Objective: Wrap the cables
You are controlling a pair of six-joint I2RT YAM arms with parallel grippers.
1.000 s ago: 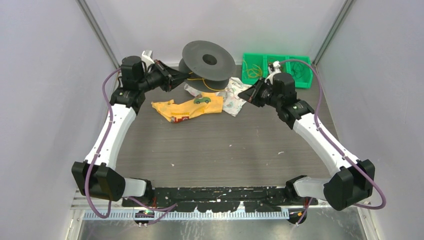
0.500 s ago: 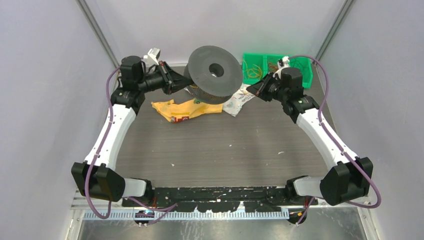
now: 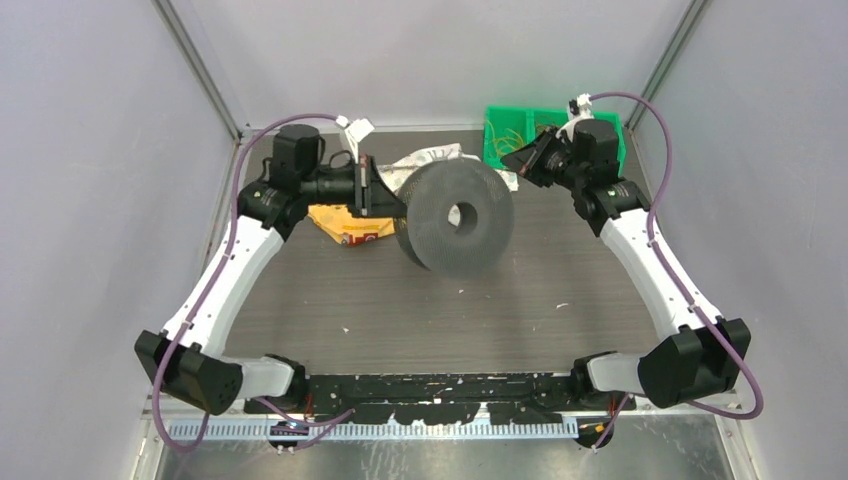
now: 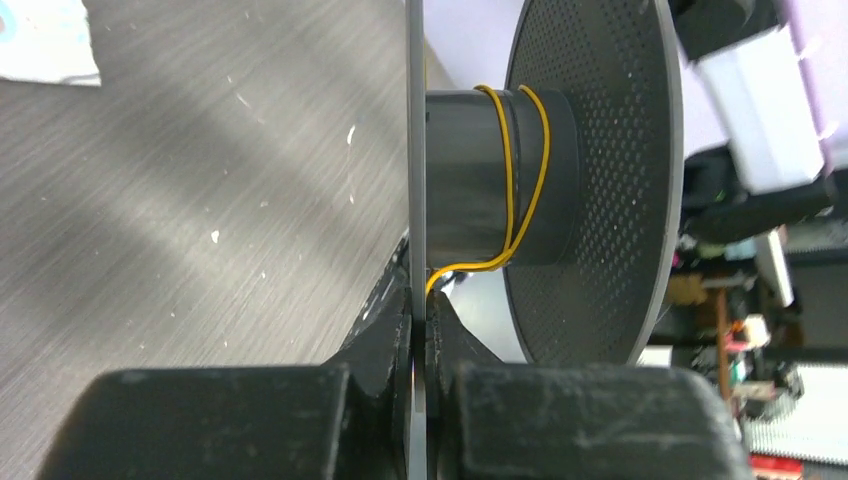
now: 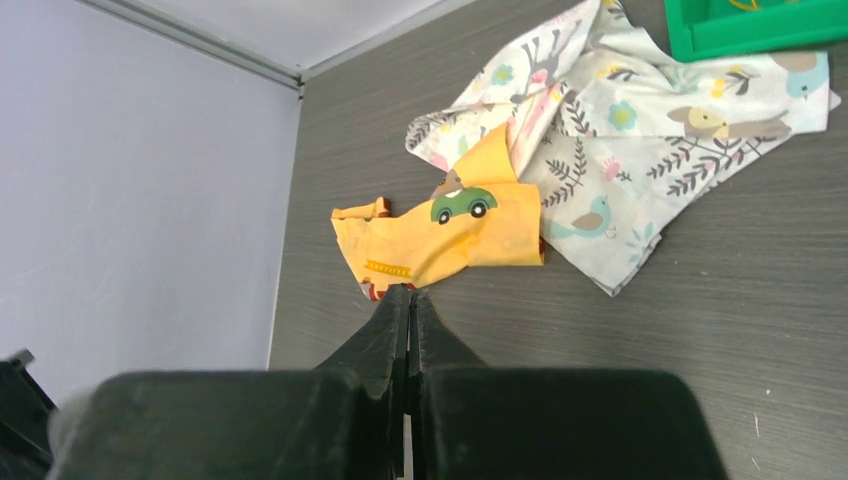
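The black spool [image 3: 460, 215] stands on edge above the middle of the table, its hole facing the camera. My left gripper [image 3: 392, 198] is shut on the rim of one flange [image 4: 415, 150]. A thin yellow-orange cable [image 4: 510, 170] runs about two turns round the hub and trails off towards my left fingers [image 4: 385, 330]. More yellow cable coils [image 3: 505, 135] lie in the green bin [image 3: 585, 130] at the back right. My right gripper [image 3: 512, 160] is shut and empty, hovering beside the bin; in its wrist view the tips [image 5: 410, 295] hang over the table.
A yellow cloth with a green car [image 3: 345, 225] [image 5: 450, 235] lies behind and left of the spool. A patterned white cloth [image 3: 430, 158] [image 5: 640, 130] lies next to it by the bin [image 5: 760, 25]. Grey walls enclose the table on three sides.
My left arm has swung the spool forward and down towards the table's middle, turning it on edge. My right gripper has pulled back and up towards the green bin.
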